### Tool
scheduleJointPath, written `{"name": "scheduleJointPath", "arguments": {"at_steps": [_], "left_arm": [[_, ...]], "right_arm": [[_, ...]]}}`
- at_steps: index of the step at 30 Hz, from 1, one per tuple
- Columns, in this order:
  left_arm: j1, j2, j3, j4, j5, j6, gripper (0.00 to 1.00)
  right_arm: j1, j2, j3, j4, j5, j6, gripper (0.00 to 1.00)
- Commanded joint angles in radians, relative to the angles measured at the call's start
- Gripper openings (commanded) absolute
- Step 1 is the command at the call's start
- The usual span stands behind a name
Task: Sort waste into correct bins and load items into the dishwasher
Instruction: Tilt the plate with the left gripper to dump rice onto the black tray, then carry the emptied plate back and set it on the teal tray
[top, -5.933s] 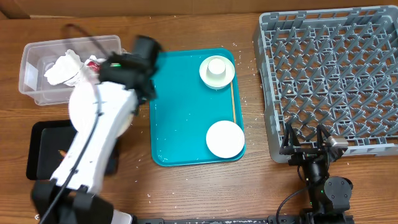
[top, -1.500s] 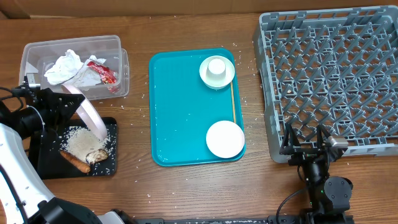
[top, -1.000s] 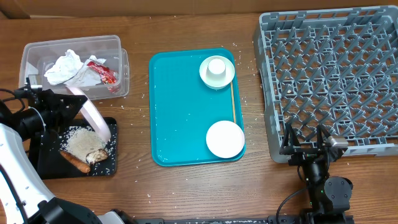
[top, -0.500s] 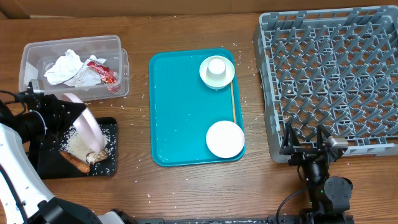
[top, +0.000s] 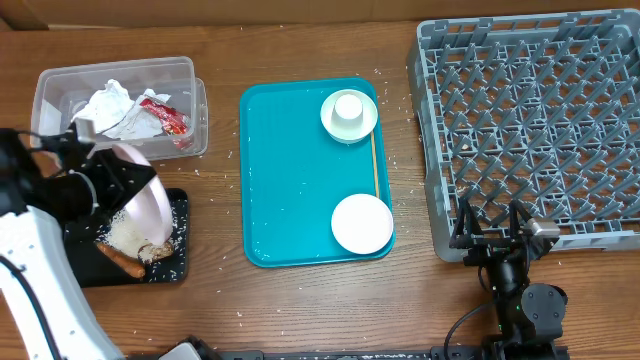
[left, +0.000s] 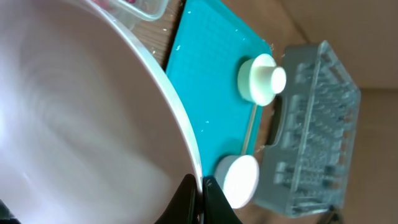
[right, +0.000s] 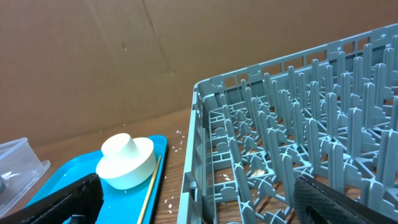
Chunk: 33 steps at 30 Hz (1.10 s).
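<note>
Okay, left gripper (left: 198, 186) pinches the rim of the tilted plate (left: 74, 124). Black tray (top: 176, 262) sits right under it, with rice (top: 125, 235), carrot (top: 118, 262) and brown chunk (top: 155, 248). Clear tub (top: 190, 110) with napkins (top: 105, 105) and red wrapper (top: 160, 115) is just beyond it. Right gripper (top: 490, 228) is spread and empty at the near edge of the rack (top: 530, 110). Bowl (top: 362, 223), cup (top: 349, 112) and stick (top: 374, 165) are to its left.

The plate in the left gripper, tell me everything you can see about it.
The plate is round, smooth and white with a faint pink cast, its visible face clean. The left gripper pinches its rim, holding it steeply tilted above the black tray, over the rice pile. Whether its lower edge touches the rice cannot be told.
</note>
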Motion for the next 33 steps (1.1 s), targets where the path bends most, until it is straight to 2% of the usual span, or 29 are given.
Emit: {"name": "scheduleJointPath", "arguments": {"at_steps": [1, 6, 14, 18, 21, 28, 33], "left_arm": [[-0.122, -0.073, -0.003, 0.045, -0.150, -0.068, 0.04], [-0.351, -0.093, -0.003, 0.141, -0.284, -0.135, 0.04], [-0.845, -0.027, -0.003, 0.270, -0.742, -0.272, 0.04], [-1.016, 0.060, -0.003, 0.310, -0.940, -0.311, 0.04], [-1.093, 0.162, -0.003, 0.338, -1.081, -0.362, 0.04], [-1.120, 0.389, -0.003, 0.447, -1.043, -0.367, 0.04], [-1.124, 0.447, -0.003, 0.509, -1.002, -0.361, 0.04]], "right_arm": [[0.005, -0.008, -0.011, 0.006, -0.005, -0.006, 1.00], [0.005, -0.008, -0.011, 0.006, -0.005, -0.006, 1.00], [0.005, -0.008, -0.011, 0.006, -0.005, -0.006, 1.00], [0.005, -0.008, -0.011, 0.006, -0.005, -0.006, 1.00], [0.005, -0.008, -0.011, 0.006, -0.005, -0.006, 1.00], [0.005, -0.008, -0.011, 0.006, -0.005, -0.007, 1.00], [0.005, -0.008, -0.011, 0.006, -0.005, -0.006, 1.00]]}}
